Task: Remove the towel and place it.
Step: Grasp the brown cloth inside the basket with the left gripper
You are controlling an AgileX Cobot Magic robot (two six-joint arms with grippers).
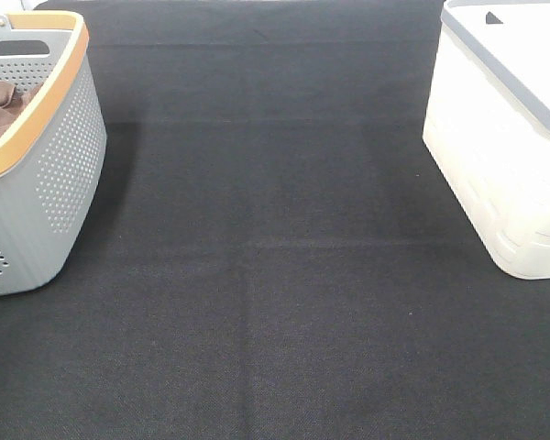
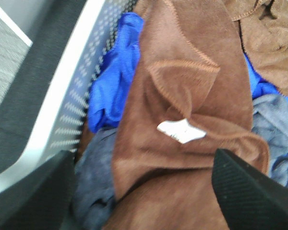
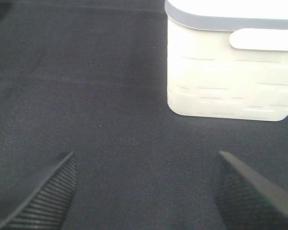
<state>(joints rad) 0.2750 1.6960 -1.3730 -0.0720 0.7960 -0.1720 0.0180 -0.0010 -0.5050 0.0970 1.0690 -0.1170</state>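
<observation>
A brown towel (image 2: pixel 182 120) with a small white tag lies on top of blue and grey cloths inside the grey perforated basket (image 1: pixel 60 156) at the far left. A corner of the brown towel (image 1: pixel 2 105) shows over the basket's orange rim. My left gripper (image 2: pixel 144 191) is open, just above the towel, with one finger on each side of it. My right gripper (image 3: pixel 144 191) is open and empty over the dark mat, facing the white bin (image 3: pixel 230 72). Neither arm shows in the exterior high view.
A white bin (image 1: pixel 509 137) with a grey rim stands at the right edge of the table. A dark mat (image 1: pixel 275 275) covers the table between the basket and the bin. A blue cloth (image 2: pixel 113 81) and a grey cloth (image 2: pixel 93 182) lie beside the towel.
</observation>
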